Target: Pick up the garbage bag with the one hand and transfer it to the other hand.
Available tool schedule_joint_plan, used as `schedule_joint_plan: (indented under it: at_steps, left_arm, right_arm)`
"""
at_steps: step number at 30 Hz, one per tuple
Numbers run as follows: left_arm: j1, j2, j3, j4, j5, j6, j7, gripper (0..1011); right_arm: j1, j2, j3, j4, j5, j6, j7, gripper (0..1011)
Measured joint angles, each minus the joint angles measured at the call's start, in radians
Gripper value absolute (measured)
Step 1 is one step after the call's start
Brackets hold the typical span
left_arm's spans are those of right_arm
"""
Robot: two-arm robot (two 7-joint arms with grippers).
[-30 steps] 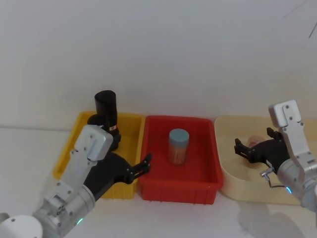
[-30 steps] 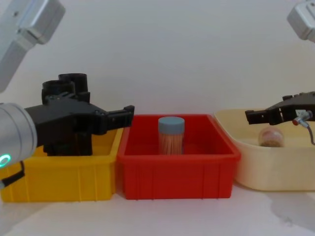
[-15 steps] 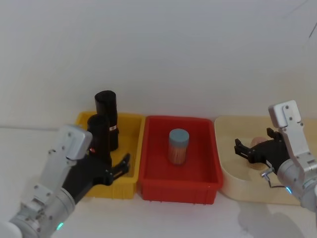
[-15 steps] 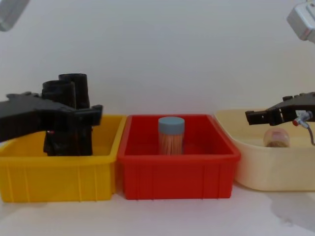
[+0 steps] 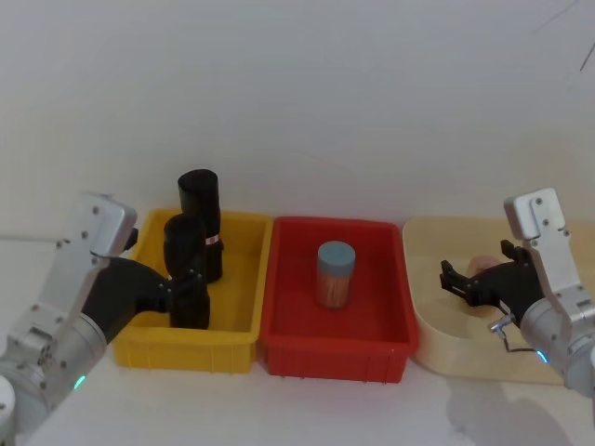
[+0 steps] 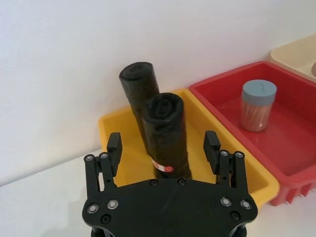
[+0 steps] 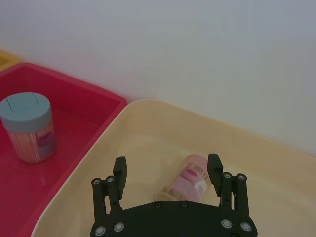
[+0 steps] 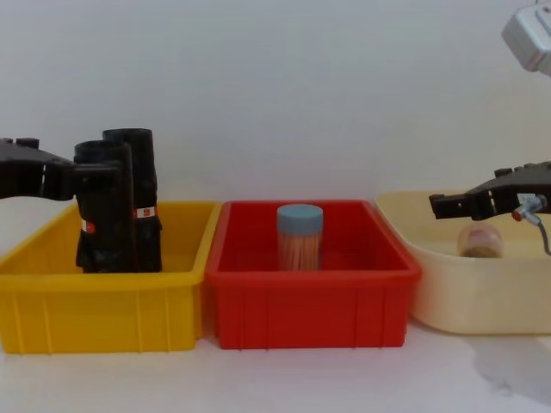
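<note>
Two black rolls stand upright in the yellow bin [image 5: 237,330]. The front one is the garbage bag [image 5: 185,268] [image 6: 167,136] [image 8: 104,206], crinkly with a small red mark. My left gripper [image 5: 189,290] [image 6: 163,145] [image 8: 62,170], the one hand with a teal glow, is open at the bag from the left, with one finger on each side of it and not gripping it. The other hand, my right gripper [image 5: 455,280] [image 7: 168,170] [image 8: 443,205], hangs open over the beige tub [image 5: 437,325].
Behind the bag stands the taller black roll [image 5: 199,216] [image 8: 138,185] with a red-and-white label. The red bin [image 5: 335,358] in the middle holds a blue-lidded jar [image 5: 335,272]. A pink jar [image 7: 185,180] lies in the beige tub under the right gripper.
My left arm has drawn back to the left, from the red bin's front corner to the yellow bin, and its open fingers now flank the front roll. The right arm has stayed put.
</note>
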Motion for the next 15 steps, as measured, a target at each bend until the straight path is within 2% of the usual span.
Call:
schedule_joint_plan:
  at_steps: [7,15]
  left_arm:
    - [-0.055,0.003,-0.008,0.056,-0.020,0.016,-0.048,1001]
    - [-0.137,-0.011,-0.004,0.157,-0.056,0.022,-0.134,1001]
  right_arm:
    - [0.000,0.000,0.000,0.000,0.000,0.000,0.000,999]
    - [0.000,0.000,0.000,0.000,0.000,0.000,0.000,999]
